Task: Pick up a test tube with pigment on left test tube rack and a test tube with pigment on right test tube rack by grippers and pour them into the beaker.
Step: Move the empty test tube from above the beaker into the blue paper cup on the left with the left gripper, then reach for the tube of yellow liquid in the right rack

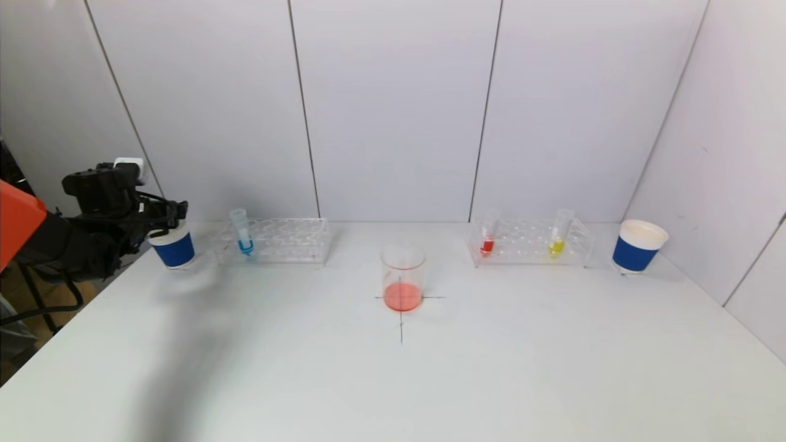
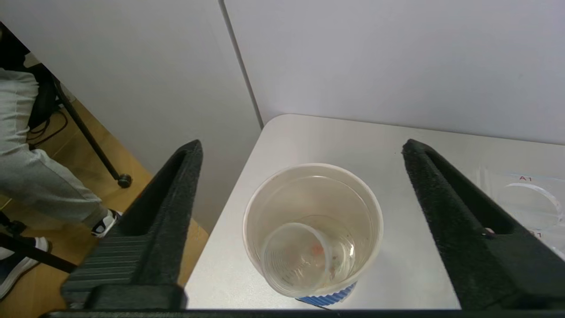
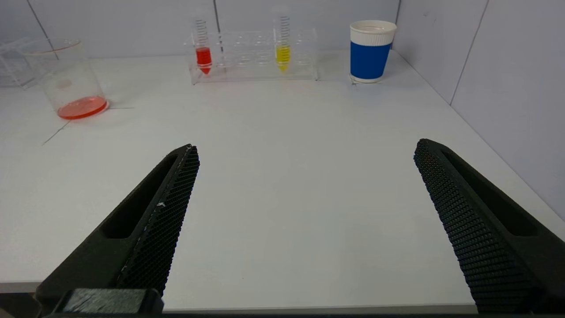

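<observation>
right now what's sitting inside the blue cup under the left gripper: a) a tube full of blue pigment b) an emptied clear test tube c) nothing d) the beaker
b: the left wrist view looks down between the open left gripper into the blue cup, where a clear test tube lies with only faint reddish traces inside.

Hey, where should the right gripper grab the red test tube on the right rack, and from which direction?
Probably the bare upper part of the red test tube, above the right rack. It stands upright with its pigment low in the tip, so come in level from the table's front side, fingers either side, then lift straight up. The right gripper is open and faces it.
</observation>
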